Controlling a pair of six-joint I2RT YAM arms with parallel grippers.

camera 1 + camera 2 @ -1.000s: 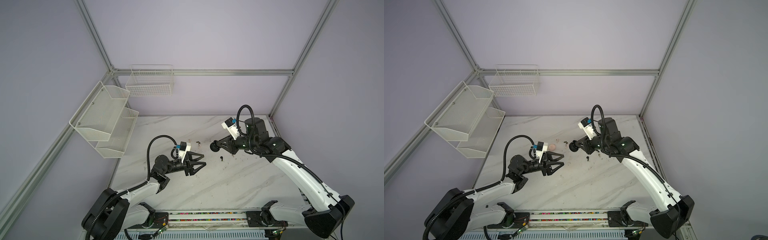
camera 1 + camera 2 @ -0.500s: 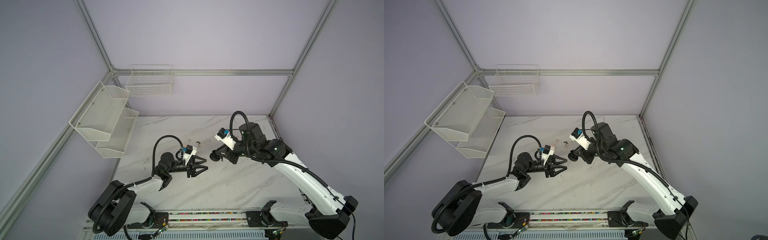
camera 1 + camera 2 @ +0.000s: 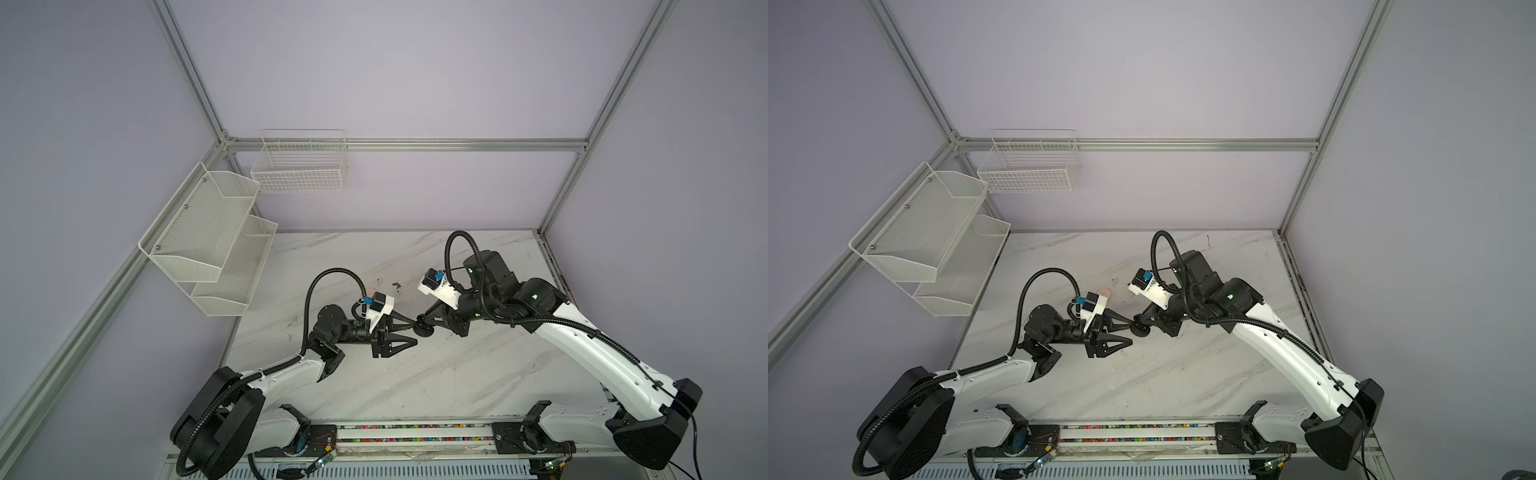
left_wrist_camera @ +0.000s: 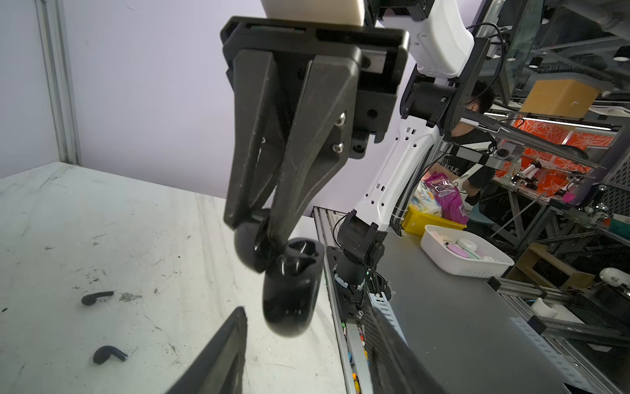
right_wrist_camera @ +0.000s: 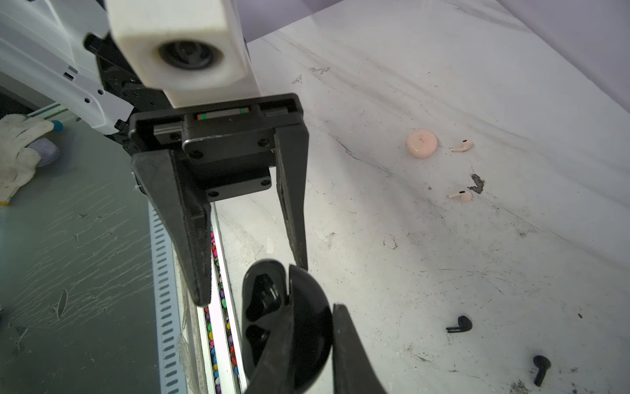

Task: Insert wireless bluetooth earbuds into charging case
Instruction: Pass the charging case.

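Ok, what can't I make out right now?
Earbuds: too small in both top views.
Pink case: mostly behind the left wrist camera in a top view.
Black case sockets: blurred in the left wrist view; right gripper fingers partly cover them in the right wrist view.
Left gripper: cut off by the left wrist view's bottom edge.

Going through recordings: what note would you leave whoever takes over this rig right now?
Hands: right hand shut on the open black case, held off the table; left hand open, empty, tips beside that case, contact unclear.
On the table: two black earbuds, two pink earbuds, and the closed pink case.
Done: black case open and lifted; its slots look empty.
Left: seat all four earbuds; pink case not yet opened.
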